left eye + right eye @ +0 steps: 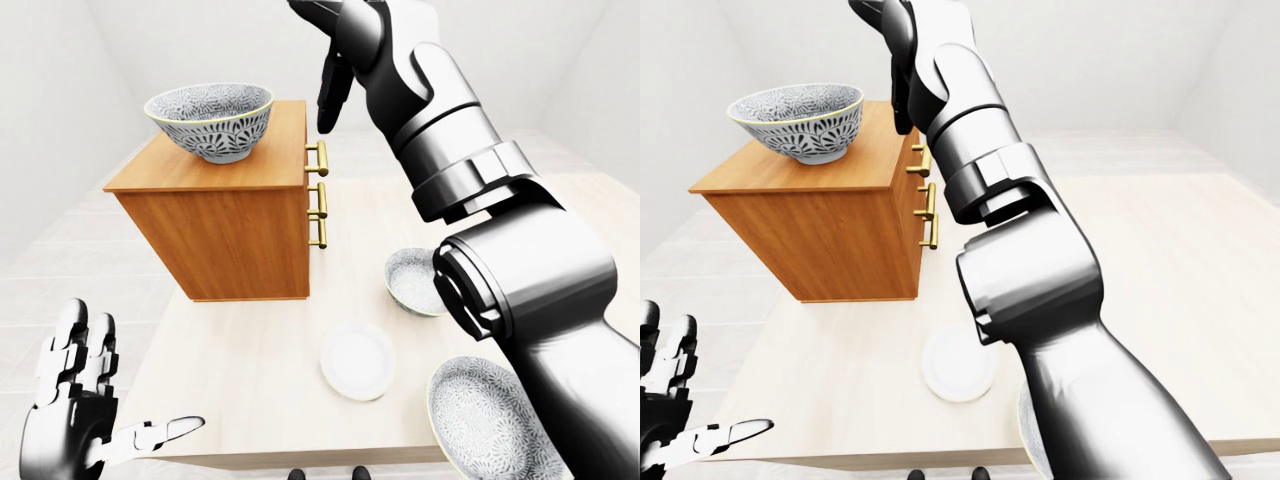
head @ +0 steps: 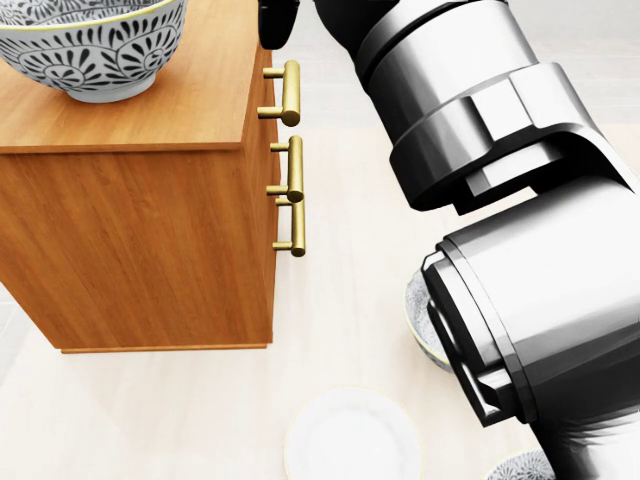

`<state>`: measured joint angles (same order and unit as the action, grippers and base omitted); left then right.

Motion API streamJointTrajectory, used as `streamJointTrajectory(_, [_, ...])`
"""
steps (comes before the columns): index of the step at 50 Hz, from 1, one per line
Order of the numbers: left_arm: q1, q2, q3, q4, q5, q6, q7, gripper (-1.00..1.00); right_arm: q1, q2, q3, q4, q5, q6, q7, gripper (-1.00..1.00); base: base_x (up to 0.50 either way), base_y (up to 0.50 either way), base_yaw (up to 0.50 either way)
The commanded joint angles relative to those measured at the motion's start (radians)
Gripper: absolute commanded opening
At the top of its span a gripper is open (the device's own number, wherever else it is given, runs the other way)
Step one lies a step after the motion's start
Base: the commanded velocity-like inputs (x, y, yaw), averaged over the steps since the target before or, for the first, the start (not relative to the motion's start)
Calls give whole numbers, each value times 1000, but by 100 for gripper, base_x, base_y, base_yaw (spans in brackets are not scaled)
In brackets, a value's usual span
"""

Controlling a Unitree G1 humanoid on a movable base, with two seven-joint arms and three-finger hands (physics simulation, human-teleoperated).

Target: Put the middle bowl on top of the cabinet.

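A blue-and-white patterned bowl (image 1: 210,120) stands upright on top of the wooden cabinet (image 1: 235,235), toward its left side; the head view shows the bowl (image 2: 95,45) at the top left. My right hand (image 1: 328,90) hangs open above the cabinet's right edge, apart from the bowl and holding nothing. Its arm fills the right of the head view. My left hand (image 1: 85,415) is low at the bottom left, fingers spread, empty.
Brass drawer handles (image 1: 320,190) stick out of the cabinet's right face. On the pale table (image 1: 240,350) lie a white plate (image 1: 357,360), a small patterned bowl (image 1: 415,282) and a larger patterned bowl (image 1: 490,420), both partly hidden by my right arm.
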<state>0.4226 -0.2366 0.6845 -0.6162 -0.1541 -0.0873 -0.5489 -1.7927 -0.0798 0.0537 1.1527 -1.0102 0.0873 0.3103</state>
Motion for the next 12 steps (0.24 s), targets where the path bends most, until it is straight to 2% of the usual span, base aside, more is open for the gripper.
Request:
streamJointTrajectory(1, [0,-8,-2,-7,4,0,-5,100,-14,-33,-4,8,0,0,5,100,0,0,0])
streamJointTrajectory(6, [-9,-10,-12,19,27,0,-2,100,-15,-45,-6,12,-1,0,2,100,0,0,0])
streamJointTrajectory(12, [-3,-5,-8,7,10,0,-2,100,-20,-59,-8,19,-2,0,2,100,0,0,0])
